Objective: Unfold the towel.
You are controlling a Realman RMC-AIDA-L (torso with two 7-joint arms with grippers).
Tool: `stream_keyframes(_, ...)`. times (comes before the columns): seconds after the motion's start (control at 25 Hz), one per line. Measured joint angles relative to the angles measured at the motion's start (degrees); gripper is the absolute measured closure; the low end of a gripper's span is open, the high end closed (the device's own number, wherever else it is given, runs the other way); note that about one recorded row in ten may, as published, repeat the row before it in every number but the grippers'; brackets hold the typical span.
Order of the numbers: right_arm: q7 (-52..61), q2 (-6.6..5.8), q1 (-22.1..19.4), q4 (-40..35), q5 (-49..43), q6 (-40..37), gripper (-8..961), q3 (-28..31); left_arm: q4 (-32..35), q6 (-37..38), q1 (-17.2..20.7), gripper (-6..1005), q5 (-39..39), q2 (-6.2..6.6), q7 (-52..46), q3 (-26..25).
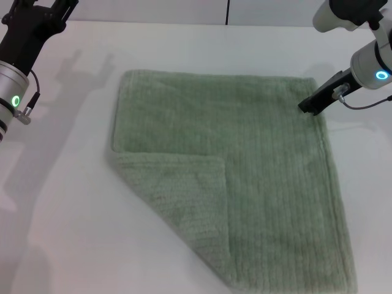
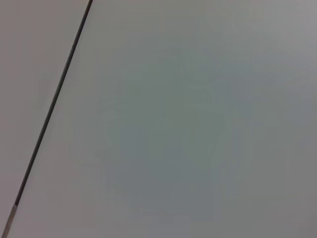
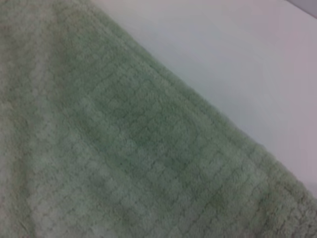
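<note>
We see the towel [image 1: 245,184] flat on the table [image 1: 61,214], 1 corner folded over at 8 o'clock; our right gripper [image 1: 308,105] touches its 2 o'clock corner, left gripper [image 1: 37,15] parked at 10 o'clock; neither grip can be told.

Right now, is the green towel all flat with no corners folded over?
No, the towel has its near left corner folded over onto itself.

Large pale sage-green terry towel [image 1: 245,184] lies mostly flat on white bench [image 1: 73,233], near-left corner folded over onto itself as a triangular flap. Right gripper [image 1: 308,105], black, touches towel's far-right corner. Left gripper [image 1: 37,15], black, sits at far left, well apart from towel.
</note>
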Motion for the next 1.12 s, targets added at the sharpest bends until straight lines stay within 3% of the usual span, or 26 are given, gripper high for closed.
stream_keyframes(1.12,-0.69,0.24,0.02,1.55,-0.19,2.0,954,0.0,0.61,0.01,-0.11,201,0.09,0.07,-2.76,1.57)
